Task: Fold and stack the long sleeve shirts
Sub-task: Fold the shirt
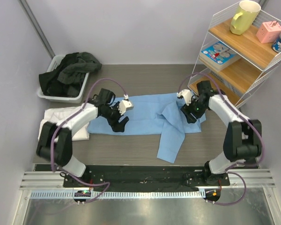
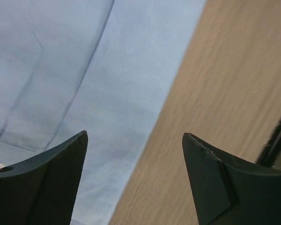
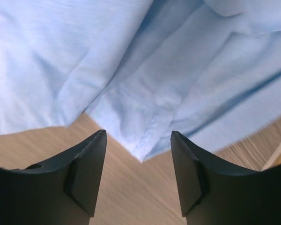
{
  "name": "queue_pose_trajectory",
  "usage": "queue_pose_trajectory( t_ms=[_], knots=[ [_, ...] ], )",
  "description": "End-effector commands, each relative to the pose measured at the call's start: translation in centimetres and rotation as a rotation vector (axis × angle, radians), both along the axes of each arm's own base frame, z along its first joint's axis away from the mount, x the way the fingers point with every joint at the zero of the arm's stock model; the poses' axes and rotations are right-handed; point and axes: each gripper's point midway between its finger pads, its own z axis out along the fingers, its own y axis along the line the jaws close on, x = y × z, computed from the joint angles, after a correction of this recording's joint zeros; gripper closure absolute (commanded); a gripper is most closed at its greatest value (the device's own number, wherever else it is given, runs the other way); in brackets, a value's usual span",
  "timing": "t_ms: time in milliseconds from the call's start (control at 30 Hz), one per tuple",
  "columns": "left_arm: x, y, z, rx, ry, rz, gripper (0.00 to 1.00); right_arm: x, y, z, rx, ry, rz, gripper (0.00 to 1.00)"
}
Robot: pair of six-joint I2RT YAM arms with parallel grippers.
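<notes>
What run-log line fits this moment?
left gripper: open, at light blue shirt edge | right gripper: open, at its corner | white shirt: left

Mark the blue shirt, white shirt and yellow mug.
blue shirt (image 1: 147,115), top view, flat body panel.
white shirt (image 1: 56,114), top view, upper folded part.
yellow mug (image 1: 243,18), top view, side wall.

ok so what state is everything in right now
light blue shirt, spread out, rumpled at right, one sleeve trailing toward the near edge
white shirt, lying at left, partly hidden
left pincer, open, empty
right pincer, open, empty
bin, full of dark clothes
</notes>
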Motion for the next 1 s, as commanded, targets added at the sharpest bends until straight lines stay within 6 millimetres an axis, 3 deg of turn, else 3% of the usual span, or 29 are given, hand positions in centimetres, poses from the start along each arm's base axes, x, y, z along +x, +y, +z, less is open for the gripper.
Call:
queue_pose_trajectory(
  t_ms=[0,33,67,100,133,200,233,267,300,333,367,400,433,467,500,533,600,633,667,967],
  knots=[
    [-2.6,-3.6,9.8,-0.280,-0.195,-0.196,0.13,-1.7,1.4,5.6,0.106,-0.084,-0.030,0.36],
    [-2.9,-3.6,10.3,-0.253,-0.220,-0.233,0.11,-2.3,1.5,5.7,0.114,-0.066,-0.039,0.36],
    [-4.2,-4.7,10.6,-0.227,-0.237,-0.327,0.10,-2.6,1.7,5.8,0.124,-0.045,-0.063,0.36],
    [-4.2,-5.6,11.6,-0.200,-0.271,-0.416,0.10,-2.7,1.8,5.9,0.138,-0.036,-0.069,0.35],
    [-5.9,-4.8,10.5,-0.103,-0.273,-0.593,0.10,-3.0,2.0,6.0,0.147,-0.019,-0.074,0.35],
    [-8.0,-7.4,9.5,-0.050,-0.262,-0.828,0.12,-2.8,2.2,6.6,0.168,-0.015,-0.090,0.29],
    [-8.3,-8.7,10.2,-0.044,-0.303,-0.957,0.12,-2.6,2.1,6.7,0.180,-0.013,-0.108,0.27],
    [-10.2,-10.5,9.9,-0.033,-0.313,-1.098,0.13,-2.4,2.0,6.8,0.190,-0.011,-0.121,0.25],
    [-10.7,-11.8,8.1,-0.011,-0.274,-1.183,0.14,-2.4,1.9,7.0,0.204,-0.002,-0.150,0.23],
    [-10.7,-13.7,8.8,-0.020,-0.316,-1.252,0.14,-2.3,1.7,7.2,0.223,0.002,-0.172,0.18],
    [-12.7,-14.9,8.2,-0.019,-0.320,-1.409,0.16,-2.1,1.3,7.5,0.233,0.003,-0.194,0.15],
    [-13.1,-16.0,7.7,-0.020,-0.317,-1.469,0.16,-2.0,0.4,7.6,0.247,0.016,-0.232,0.14],
    [-13.6,-17.2,5.8,-0.014,-0.273,-1.524,0.17,-2.4,0.1,7.7,0.261,0.042,-0.247,0.13],
    [-14.3,-19.1,6.3,-0.032,-0.304,-1.585,0.18,-2.2,-0.6,8.1,0.274,0.039,-0.276,0.11],
    [-14.5,-19.8,5.7,-0.020,-0.295,-1.612,0.18,-2.3,-0.9,8.2,0.279,0.040,-0.287,0.11],
    [-14.8,-20.5,3.7,-0.004,-0.242,-1.634,0.19,-2.6,-1.1,8.4,0.284,0.045,-0.292,0.11],
    [-15.4,-22.1,3.7,-0.015,-0.242,-1.663,0.20,-2.8,-2.0,8.7,0.304,0.042,-0.327,0.10],
    [-15.9,-22.6,2.2,0.001,-0.205,-1.684,0.20,-2.9,-2.3,8.8,0.310,0.042,-0.330,0.09],
    [-15.9,-22.9,1.9,0.012,-0.202,-1.685,0.20,-3.0,-2.3,8.9,0.320,0.047,-0.332,0.09],
    [-16.4,-22.6,-3.1,0.096,-0.096,-1.581,0.23,-3.1,-3.5,9.2,0.343,0.045,-0.352,0.09]
  ],
)
